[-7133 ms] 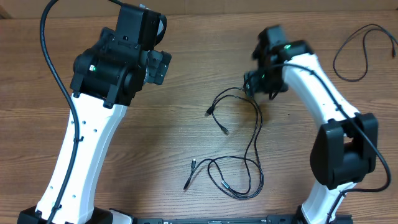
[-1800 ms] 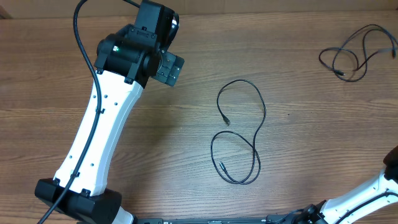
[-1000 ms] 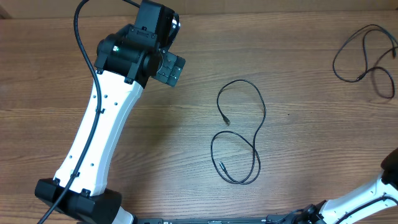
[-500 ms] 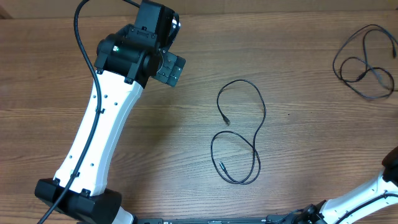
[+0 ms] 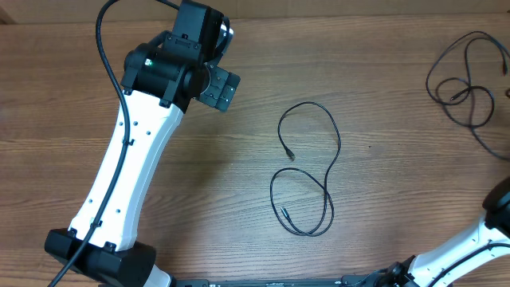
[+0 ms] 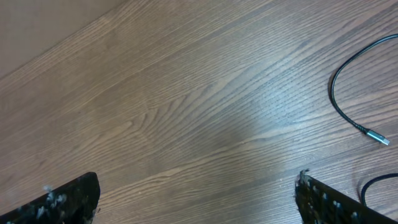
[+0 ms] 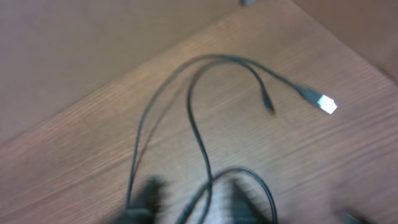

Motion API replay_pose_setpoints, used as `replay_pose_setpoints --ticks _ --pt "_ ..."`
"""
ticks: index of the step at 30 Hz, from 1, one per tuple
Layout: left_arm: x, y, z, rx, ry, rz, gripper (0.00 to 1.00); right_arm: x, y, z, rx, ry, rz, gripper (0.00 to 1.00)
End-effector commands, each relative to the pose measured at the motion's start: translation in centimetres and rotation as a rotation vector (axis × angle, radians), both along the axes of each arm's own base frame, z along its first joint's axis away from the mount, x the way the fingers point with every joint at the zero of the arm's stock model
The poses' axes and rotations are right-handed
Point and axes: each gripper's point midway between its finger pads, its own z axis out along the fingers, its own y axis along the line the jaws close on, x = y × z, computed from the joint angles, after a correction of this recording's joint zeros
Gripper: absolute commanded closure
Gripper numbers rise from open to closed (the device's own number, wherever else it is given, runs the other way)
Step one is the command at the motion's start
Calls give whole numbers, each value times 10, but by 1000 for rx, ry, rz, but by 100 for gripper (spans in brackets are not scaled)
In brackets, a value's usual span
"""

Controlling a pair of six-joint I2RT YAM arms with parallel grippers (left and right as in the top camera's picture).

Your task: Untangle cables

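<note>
Re-looped near right bench (image 5: 382, 64) edge: outer cable (image 7: 198, 134); middle cable (image 5: 339, 143) unmoved. Left claw (image 6: 199, 208) agape, empty. Right claw (image 7: 193, 196) blurred, cannot tell. Limp, light.

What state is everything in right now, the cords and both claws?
middle cable: lying loose in a figure-eight, both plugs free.
far-right cables: loops crossing each other.
left gripper: open, empty.
right gripper: too blurred to tell.
</note>
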Motion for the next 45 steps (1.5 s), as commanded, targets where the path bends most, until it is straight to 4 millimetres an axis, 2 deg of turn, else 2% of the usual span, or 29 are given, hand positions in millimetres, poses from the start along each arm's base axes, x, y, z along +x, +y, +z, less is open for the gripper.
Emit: replay_pose_setpoints --ticks 1,4,8,10,13,16,18,19,22,23,24,25,26,30,31,33,34,35,36,37,41,43,45 --pt "2 0 -4 -4 11 -4 0 15 10 11 -28 -16 -17 0" --pt "1 0 -4 -3 14 -4 0 24 25 11 -28 -15 12 0" --pt "2 0 -4 -5 9 -4 0 32 67 30 56 -62 155 6" --pt "3 -1 -4 -6 6 -4 0 26 95 46 135 -65 220 6" --pt "3 -1 -4 -6 6 -4 0 7 131 49 295 24 215 0" --pt "3 -1 -4 -6 7 -4 0 -19 181 36 418 187 258 0" --pt "3 -1 -4 -6 6 -3 0 -32 218 26 422 278 367 0" --pt "3 -1 -4 -6 6 -4 0 -37 235 22 409 310 427 3" --pt "4 -1 -3 -7 3 -4 0 -49 302 8 305 376 706 3" --pt "4 -1 -3 -8 0 -4 0 -57 339 1 225 387 881 3" --pt "4 -1 -3 -8 0 -4 0 -61 357 -3 175 394 969 4" --pt "4 -1 -3 -8 0 -4 0 -65 374 -9 119 406 1040 9" --pt "4 -1 -3 -8 1 -4 0 -68 398 -25 3 441 1129 14" --pt "2 0 -4 -4 10 -4 0 -71 419 -60 -202 530 1165 31" --pt "2 0 -5 -4 13 -4 0 -75 428 -76 -229 552 1165 37" --pt "1 0 -5 -3 14 -4 0 -82 436 -91 -220 563 1170 37" --pt "1 0 -5 -3 14 -4 1 -86 438 -101 -207 570 1158 40" --pt "1 0 -5 -3 14 -4 0 -89 439 -110 -191 575 1142 57" --pt "1 0 -5 -2 14 -4 0 -91 440 -119 -176 578 1121 84" --pt "2 0 -5 -3 14 -4 0 -93 440 -126 -159 582 1095 93" --pt "2 0 -5 -3 13 -4 0 -104 438 -150 -100 604 1014 96" --pt "2 0 -5 -4 13 -4 0 -107 440 -152 -87 605 1019 96" --pt "2 0 -4 -4 12 -4 0 -103 441 -145 -87 596 1020 96"
